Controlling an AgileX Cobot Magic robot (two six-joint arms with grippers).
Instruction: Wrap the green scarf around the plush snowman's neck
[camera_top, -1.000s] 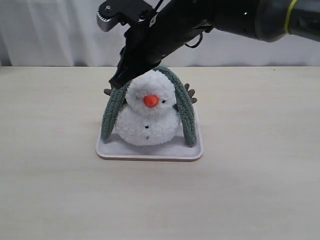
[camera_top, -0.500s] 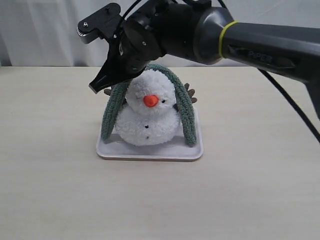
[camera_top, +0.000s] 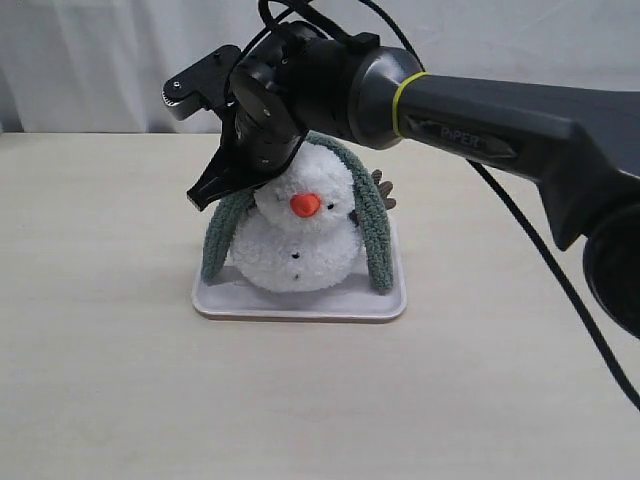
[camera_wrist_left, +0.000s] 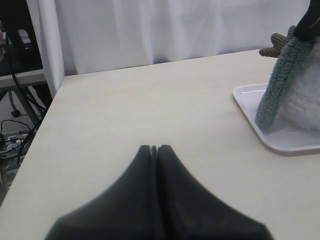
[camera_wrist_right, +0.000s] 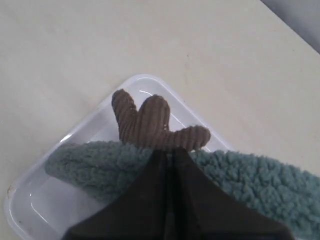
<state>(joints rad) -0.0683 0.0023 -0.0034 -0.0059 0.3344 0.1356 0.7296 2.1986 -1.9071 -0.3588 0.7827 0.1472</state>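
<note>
The plush snowman (camera_top: 300, 245) stands upright on a white tray (camera_top: 300, 305). The green scarf (camera_top: 372, 230) lies over the back of its head and hangs down both sides to the tray. My right gripper (camera_top: 203, 197) is shut, its tips at the scarf's left strand just above the snowman's left brown twig arm. From the right wrist, the shut tips (camera_wrist_right: 166, 151) rest over the scarf (camera_wrist_right: 90, 165), right by the twig arm (camera_wrist_right: 150, 122); nothing shows between the jaws. My left gripper (camera_wrist_left: 154, 148) is shut and empty, high over the bare table, well away from the scarf (camera_wrist_left: 280, 85).
The tray's rim (camera_wrist_left: 250, 100) is raised and rounded. The right arm's long black link (camera_top: 520, 110) spans the scene above the snowman's right side. A white curtain hangs behind the table. The table's left edge (camera_wrist_left: 45, 115) shows in the left wrist view.
The right arm has turned and its shut tips have swung leftward, then dropped lower beside the scarf's left strand. The scarf and snowman stay as they were.
</note>
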